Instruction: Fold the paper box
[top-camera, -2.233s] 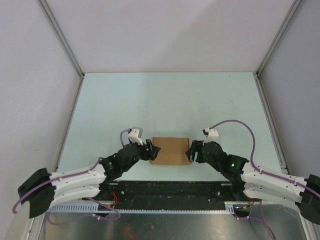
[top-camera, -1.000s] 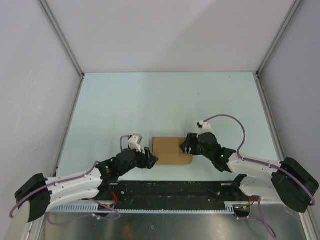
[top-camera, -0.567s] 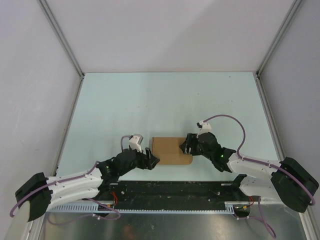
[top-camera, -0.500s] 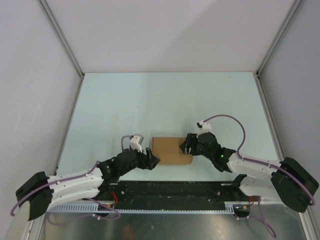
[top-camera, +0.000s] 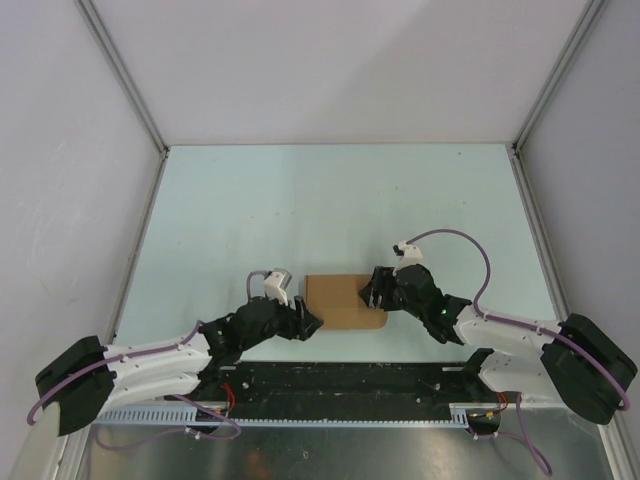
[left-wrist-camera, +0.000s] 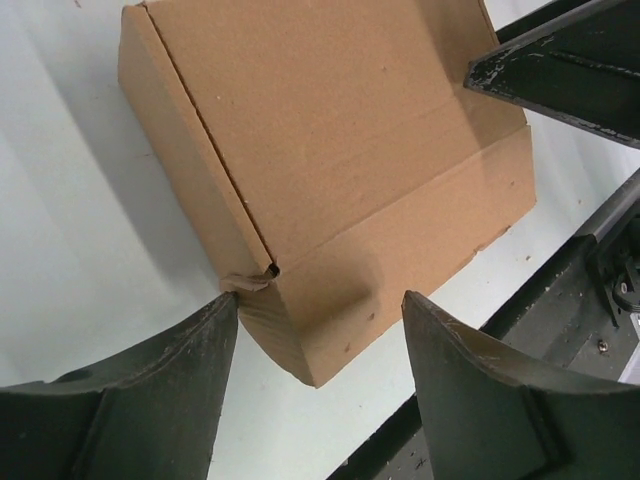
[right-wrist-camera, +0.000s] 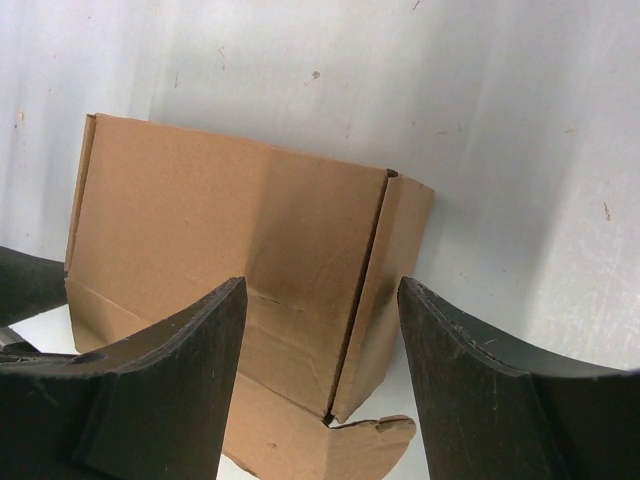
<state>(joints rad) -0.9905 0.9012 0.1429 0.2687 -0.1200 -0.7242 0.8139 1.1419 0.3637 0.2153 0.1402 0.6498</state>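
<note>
The paper box (top-camera: 340, 302) is a closed tan cardboard box lying flat on the pale table near the arms' bases. In the left wrist view the box (left-wrist-camera: 330, 150) shows its lid and front wall, with a small crumpled tab at its near left corner. My left gripper (top-camera: 306, 318) is open at that corner, and the corner sits between its fingers (left-wrist-camera: 150, 400) without being clamped. My right gripper (top-camera: 370, 291) hovers open over the box's right end. In the right wrist view the box (right-wrist-camera: 220, 230) has a rounded tab (right-wrist-camera: 385, 432) sticking out at the bottom.
A black base rail (top-camera: 340, 380) runs along the table's near edge just in front of the box. Metal frame posts (top-camera: 140, 110) and grey walls bound the pale table (top-camera: 340, 200) on the left, right and far sides.
My left gripper has crept right, closer to the box's near left corner. My right gripper, which swung over the box's right end earlier, has held still for the last second.
</note>
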